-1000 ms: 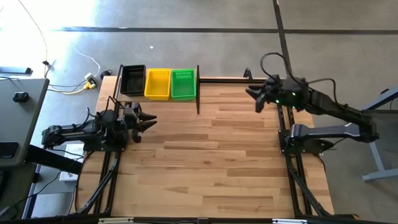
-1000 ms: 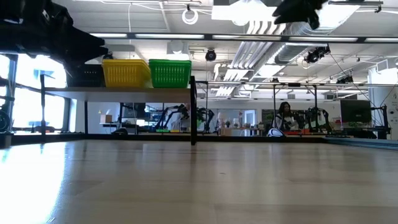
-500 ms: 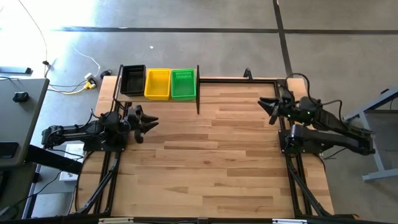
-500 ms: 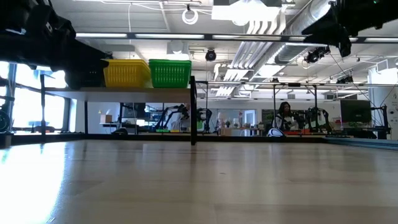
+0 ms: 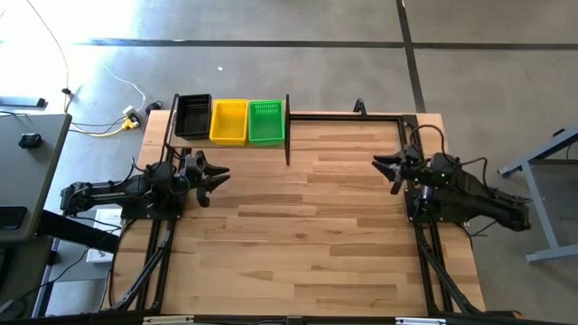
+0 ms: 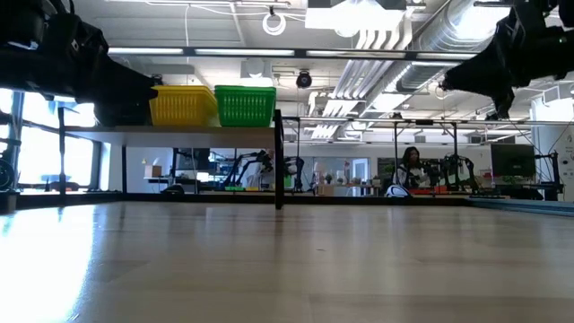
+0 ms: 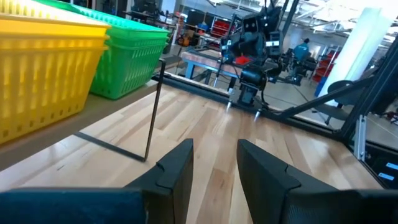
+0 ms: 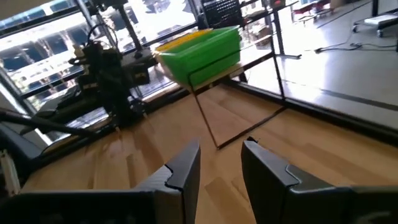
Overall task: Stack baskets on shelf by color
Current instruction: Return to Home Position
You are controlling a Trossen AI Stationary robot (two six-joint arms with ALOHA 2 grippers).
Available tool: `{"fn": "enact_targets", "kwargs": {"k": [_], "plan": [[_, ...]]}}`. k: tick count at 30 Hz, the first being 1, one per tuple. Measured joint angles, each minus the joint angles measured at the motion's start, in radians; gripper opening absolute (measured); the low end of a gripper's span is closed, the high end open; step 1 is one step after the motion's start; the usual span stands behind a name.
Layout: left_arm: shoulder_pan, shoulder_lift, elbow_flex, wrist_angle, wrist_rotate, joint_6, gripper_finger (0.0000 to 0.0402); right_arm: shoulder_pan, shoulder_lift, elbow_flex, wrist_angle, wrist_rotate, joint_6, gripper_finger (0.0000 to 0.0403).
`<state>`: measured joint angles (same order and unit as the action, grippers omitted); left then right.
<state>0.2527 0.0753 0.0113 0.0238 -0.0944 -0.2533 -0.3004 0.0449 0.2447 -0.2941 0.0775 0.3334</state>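
Beyond the left gripper (image 5: 219,176) stand the baskets (image 5: 229,121).

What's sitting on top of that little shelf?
Side by side on the shelf sit black baskets, yellow baskets and green baskets. How many are nested in each pile is hidden.

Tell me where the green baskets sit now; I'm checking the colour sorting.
In the high view the green baskets sit at the shelf's right end, beside the yellow baskets, with the black baskets beyond.
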Motion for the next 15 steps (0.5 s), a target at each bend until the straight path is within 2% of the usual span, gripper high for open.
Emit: {"fn": "enact_targets", "kwargs": {"k": [8,11,15], "plan": [[0.0,0.0,0.0,0.0,0.001,0.002,0.0113,0.0,-0.043,-0.188,0.181,-0.102,0.007,0.0103],[0.0,0.0,0.0,0.0,0.001,0.002,0.0113,0.0,-0.029,-0.207,0.254,-0.124,-0.012,0.0103],[0.0,0.0,0.0,0.0,0.001,0.002,0.0113,0.0,-0.023,-0.213,0.258,-0.116,-0.048,0.0103]]}}
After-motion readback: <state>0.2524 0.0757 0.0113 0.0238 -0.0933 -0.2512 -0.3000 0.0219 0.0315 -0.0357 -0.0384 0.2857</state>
